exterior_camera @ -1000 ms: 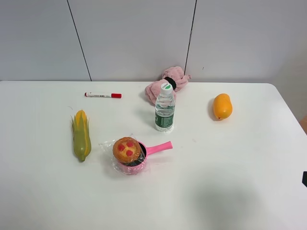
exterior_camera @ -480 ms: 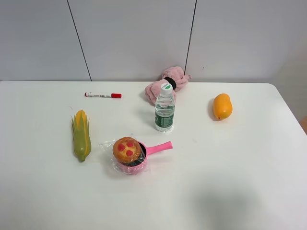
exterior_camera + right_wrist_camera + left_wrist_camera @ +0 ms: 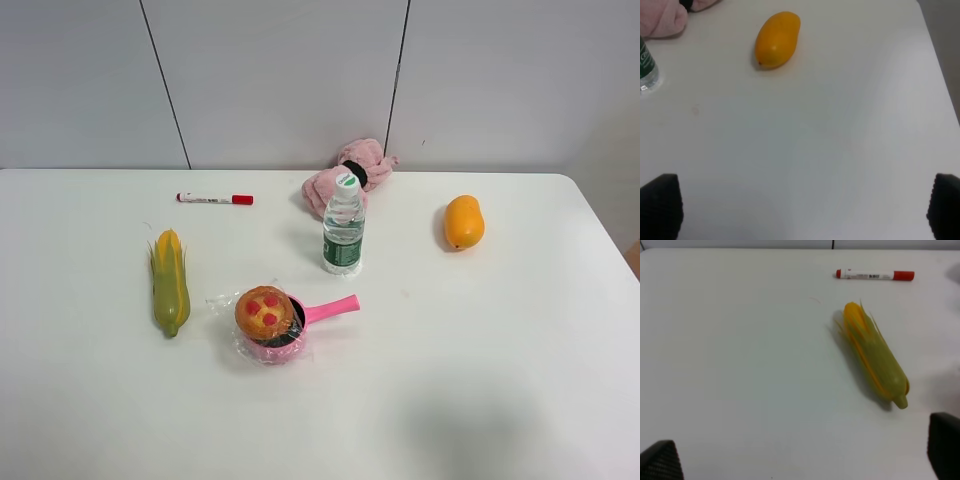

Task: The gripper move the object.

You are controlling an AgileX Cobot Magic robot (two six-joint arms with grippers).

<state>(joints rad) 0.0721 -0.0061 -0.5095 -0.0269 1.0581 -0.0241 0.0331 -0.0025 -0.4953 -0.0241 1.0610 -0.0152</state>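
Observation:
The object, a round golden-brown pastry (image 3: 265, 311) with red spots in crinkly clear plastic, sits on top of a small pink saucepan (image 3: 322, 310) at the front middle of the white table (image 3: 480, 340). It shows in neither wrist view. Neither arm shows in the exterior high view. My left gripper (image 3: 802, 456) is open and empty above the table's left part, with a corn cob (image 3: 874, 354) ahead of it. My right gripper (image 3: 802, 204) is open and empty above the table's right part, with an orange mango (image 3: 777, 39) ahead of it.
The corn cob (image 3: 169, 282) lies left of the saucepan. A water bottle (image 3: 343, 225) stands behind the saucepan, with a pink cloth (image 3: 346, 172) at the back. A red marker (image 3: 214, 198) lies at the back left. The mango (image 3: 463, 221) lies at the right.
A dark arm tip at the right edge of the exterior high view one second ago has left the view. Nothing on the table has moved.

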